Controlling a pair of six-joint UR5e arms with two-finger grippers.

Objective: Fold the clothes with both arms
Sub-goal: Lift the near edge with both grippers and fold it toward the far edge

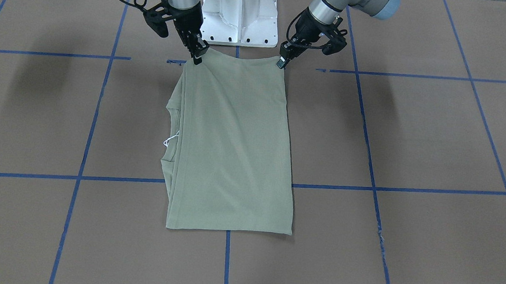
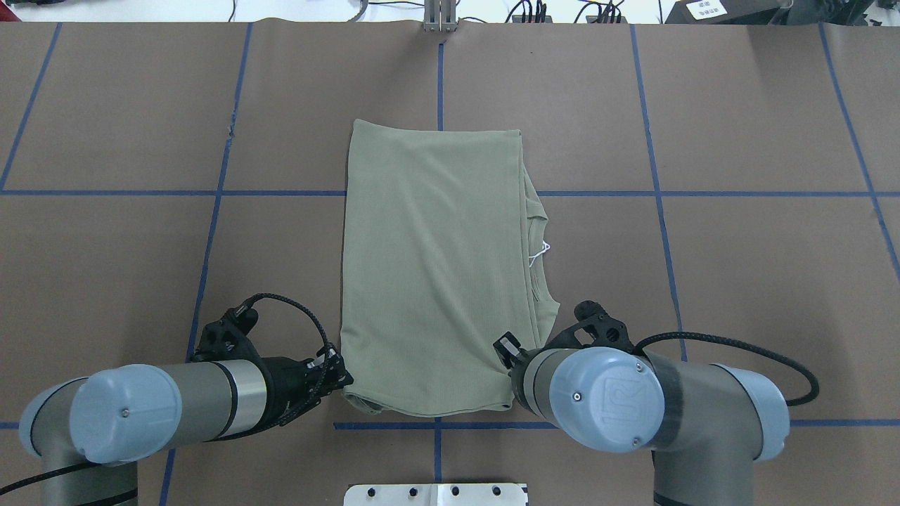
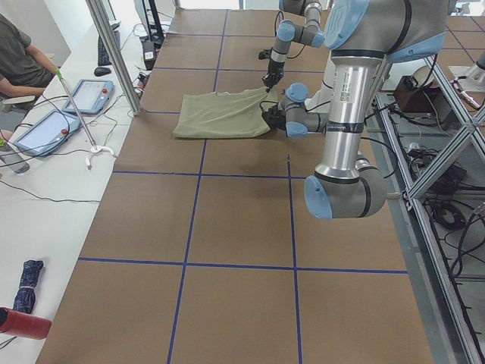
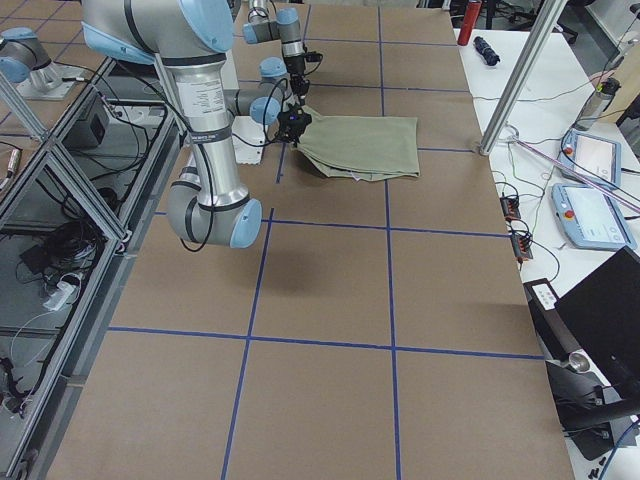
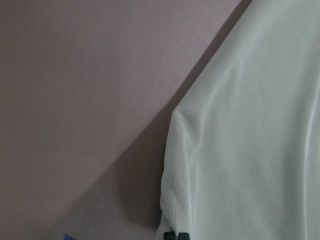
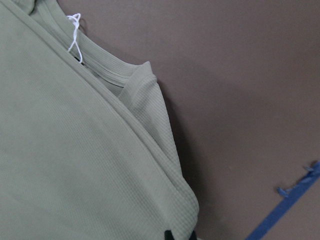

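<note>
Since the shirt (image 2: 429,267) already lies as a rectangle in the middle of the table (image 2: 738,281), the lengthwise folds are judged done. Its robot-side corners are pinched by the left gripper (image 2: 344,379) and right gripper (image 2: 506,350), and a crosswise fold is judged left.

Brown table (image 2: 105,281) gridded in blue tape (image 2: 105,192), white pedestal base (image 2: 436,494) at six o'clock overhead, two tablets (image 3: 47,130) at nine o'clock in left view, red bottle (image 3: 23,324) at seven.
</note>
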